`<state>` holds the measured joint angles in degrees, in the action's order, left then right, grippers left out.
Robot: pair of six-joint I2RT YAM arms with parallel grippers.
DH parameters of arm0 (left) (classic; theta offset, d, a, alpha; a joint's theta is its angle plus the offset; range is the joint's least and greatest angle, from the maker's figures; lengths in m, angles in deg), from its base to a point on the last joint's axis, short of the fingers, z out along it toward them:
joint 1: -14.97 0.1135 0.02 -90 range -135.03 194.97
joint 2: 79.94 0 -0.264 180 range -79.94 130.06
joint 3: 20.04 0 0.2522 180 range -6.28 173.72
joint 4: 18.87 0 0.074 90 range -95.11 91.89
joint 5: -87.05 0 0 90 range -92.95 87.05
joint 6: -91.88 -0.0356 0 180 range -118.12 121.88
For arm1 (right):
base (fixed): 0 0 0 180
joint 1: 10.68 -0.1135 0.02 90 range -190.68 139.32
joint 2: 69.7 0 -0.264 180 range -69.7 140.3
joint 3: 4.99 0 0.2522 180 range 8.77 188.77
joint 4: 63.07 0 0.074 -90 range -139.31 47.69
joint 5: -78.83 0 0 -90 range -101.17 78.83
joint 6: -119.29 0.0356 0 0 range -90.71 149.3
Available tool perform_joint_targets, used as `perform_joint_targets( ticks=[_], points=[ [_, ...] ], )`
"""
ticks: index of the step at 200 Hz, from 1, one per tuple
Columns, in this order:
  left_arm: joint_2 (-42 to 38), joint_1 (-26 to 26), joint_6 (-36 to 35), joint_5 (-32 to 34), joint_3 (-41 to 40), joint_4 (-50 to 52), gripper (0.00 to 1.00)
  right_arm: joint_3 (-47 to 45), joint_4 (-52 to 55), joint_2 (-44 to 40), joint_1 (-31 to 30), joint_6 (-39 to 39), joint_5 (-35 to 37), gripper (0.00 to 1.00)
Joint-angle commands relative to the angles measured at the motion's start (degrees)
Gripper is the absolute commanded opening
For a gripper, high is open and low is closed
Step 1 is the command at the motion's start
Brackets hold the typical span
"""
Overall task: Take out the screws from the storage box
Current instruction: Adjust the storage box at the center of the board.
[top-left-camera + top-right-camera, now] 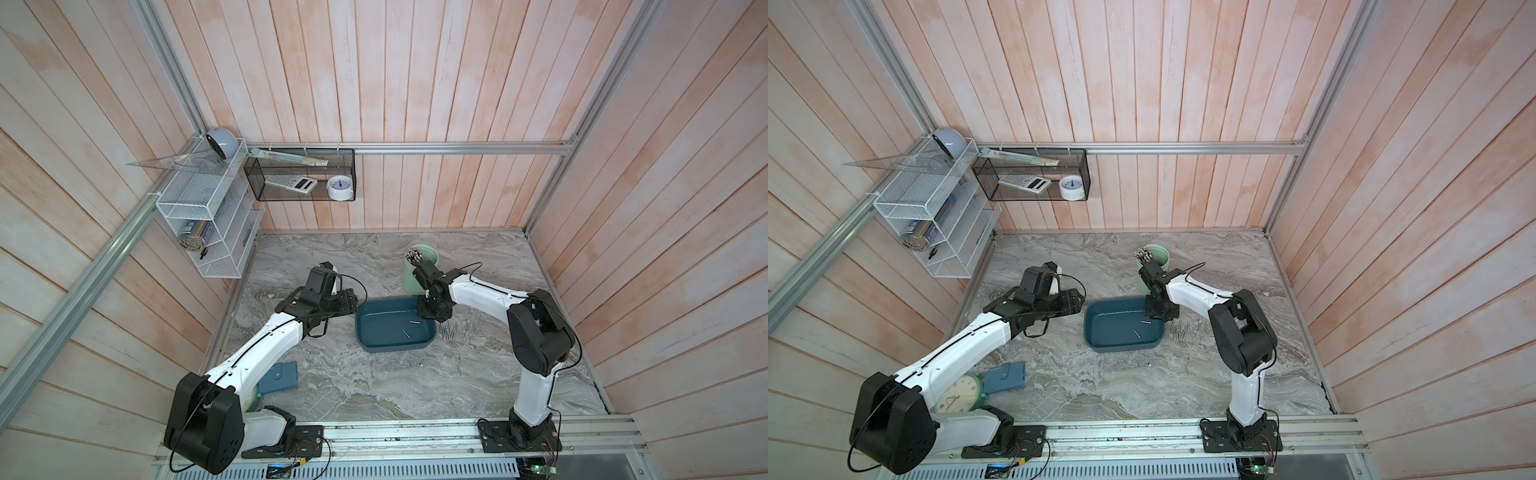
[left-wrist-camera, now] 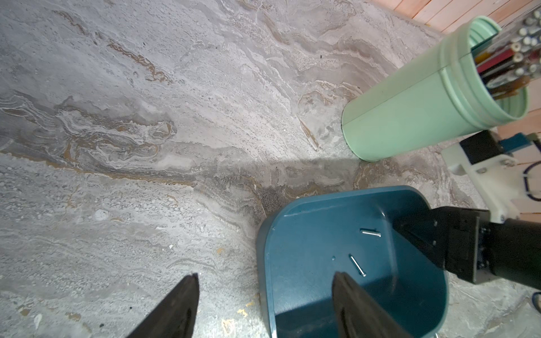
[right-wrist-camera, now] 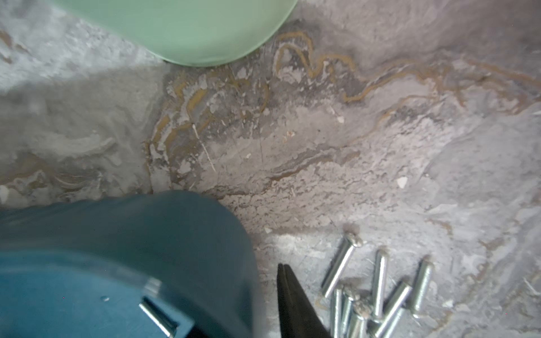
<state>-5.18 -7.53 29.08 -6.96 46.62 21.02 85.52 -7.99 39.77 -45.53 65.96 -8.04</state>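
At the far left of both top views, white wire racks [image 1: 199, 216] hang on the wooden wall [image 1: 83, 166]. Lower down, a blue-grey case [image 1: 280, 376] lies on the marble table [image 1: 374, 395], partly under the left arm [image 1: 257, 353], and a top view shows a pale green clock [image 1: 961, 395] just left of it. The left gripper [image 2: 265, 276] is at the left end of the storage box [image 1: 392, 348], the teal tray sitting on the table near the middle of the frame. In the left wrist view its fingers [image 2: 175, 310] stand well apart, one over bare marble and one over the tray's floor, with the rim passing between them. Neither touches the plastic. Two screws [image 2: 370, 233] lie loose on the tray floor toward its right half, apart from each other. Behind the tray's right end stands a pale green cup [image 1: 422, 270] packed with sticks [image 2: 512, 58]. The right gripper [image 1: 430, 316] hangs over the tray's upper right corner, pointing down. The right wrist view shows only one dark finger wedge [image 3: 295, 304] outside the tray wall, so whether its jaws are together or apart cannot be told, and nothing is seen held. Just right of the tray, more screws [image 3: 379, 286] lie heaped on the table, touching and crossing one another, outside the rim.
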Motion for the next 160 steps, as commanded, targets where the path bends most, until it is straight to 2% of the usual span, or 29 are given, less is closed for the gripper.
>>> perform_joint_targets(
  ticks=[1,49,94,134,160],
  points=[
    [-0.22,0.27,-0.75,0.50,-0.79,-0.65,0.77,2.24,3.58,0.75,-0.28,0.82,0.38,0.24],
    [-0.40,0.27,-0.79,0.68,-0.76,-0.56,0.77,1.91,8.21,-0.40,0.05,0.19,-5.77,0.01],
    [-1.27,0.37,-0.98,1.52,-0.87,-0.58,0.77,0.50,12.02,-2.53,0.30,-0.60,-12.53,0.00],
    [-3.35,0.35,-1.33,4.56,-1.16,-0.55,0.77,-0.96,13.12,-3.86,3.30,1.04,-26.66,0.00],
    [-5.51,0.42,-1.44,6.35,-2.17,-1.55,0.77,-1.70,14.77,-5.52,5.11,0.40,-29.78,0.00]
  ],
)
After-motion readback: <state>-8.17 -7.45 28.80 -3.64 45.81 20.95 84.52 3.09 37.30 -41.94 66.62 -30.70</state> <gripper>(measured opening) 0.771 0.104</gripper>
